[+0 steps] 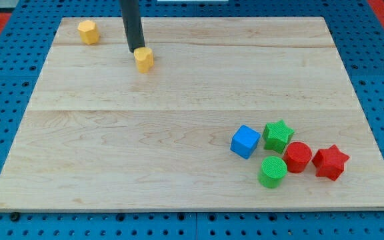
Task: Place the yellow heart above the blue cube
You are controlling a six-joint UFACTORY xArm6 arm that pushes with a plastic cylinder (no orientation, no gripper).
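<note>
starting nearest the view's bottom and taking the blue cube (245,141) as the landmark: a green cylinder (272,172) sits just below and to the view's right of it, a green star (279,135) just beside it on the right, then a red cylinder (299,157) and a red star (330,162) further right. these five are bunched together near the lower right of the wooden board (145,153), which leaves bare board above the cube, so the target spot looks easy to reach.

far up and to the view's left of the blue cube, well apart from it, is the yellow heart (144,59). my tip (137,51) rests against its upper-left side, which i judge a sensible place for shoving it down and rightward toward the cube. there is no claw here, only a rod, so nothing spreads or pinches.

further still, near the board's top-left corner, lies a second yellow block (89,32), shape unclear.

count: two yellow, two green, two red, one blue; seven blocks.
</note>
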